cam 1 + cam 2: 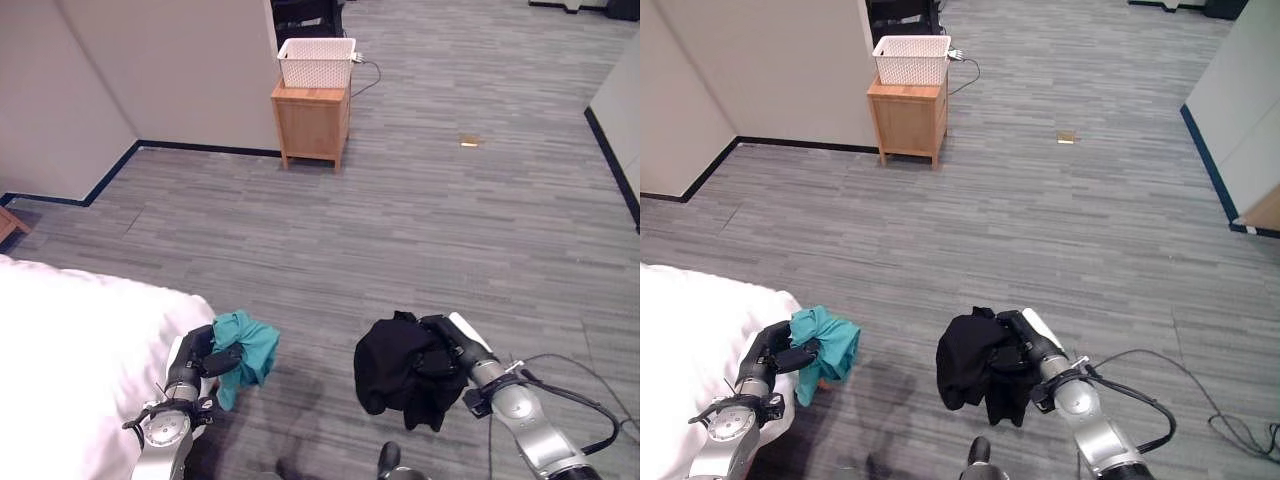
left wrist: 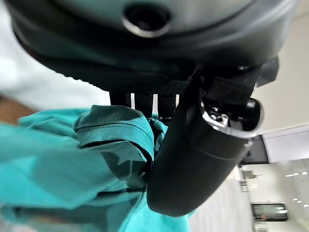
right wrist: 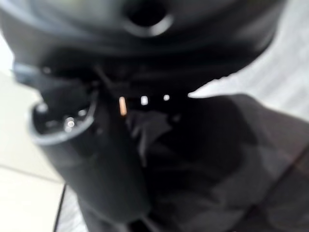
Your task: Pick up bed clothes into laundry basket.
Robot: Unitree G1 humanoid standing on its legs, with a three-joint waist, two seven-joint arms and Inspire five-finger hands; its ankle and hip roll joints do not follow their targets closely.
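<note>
The left hand (image 1: 196, 358) has its fingers curled round a teal garment (image 1: 247, 350), which hangs bunched from the grip just beside the near corner of the white bed (image 1: 70, 360). In the left wrist view the thumb (image 2: 193, 164) presses against the folded teal cloth (image 2: 87, 159), so the hold is firm. The right hand (image 1: 452, 352) grips a black garment (image 1: 397, 370), its fingers closed into the cloth; the garment droops in a loose bundle above the grey floor (image 1: 400, 220), to the right of the bed and apart from the teal piece. The right wrist view shows dark fabric (image 3: 217, 159) gathered against the thumb (image 3: 96, 164).

The white laundry basket (image 1: 317, 62) stands well away from the bed, across the open floor, on top of a small wooden cabinet (image 1: 312, 125) set against the wall corner. No clothing can be made out in the basket from here. A small flat brownish object (image 1: 469, 142) lies on the floor to the right of the cabinet, far from the bed; what it is cannot be told.
</note>
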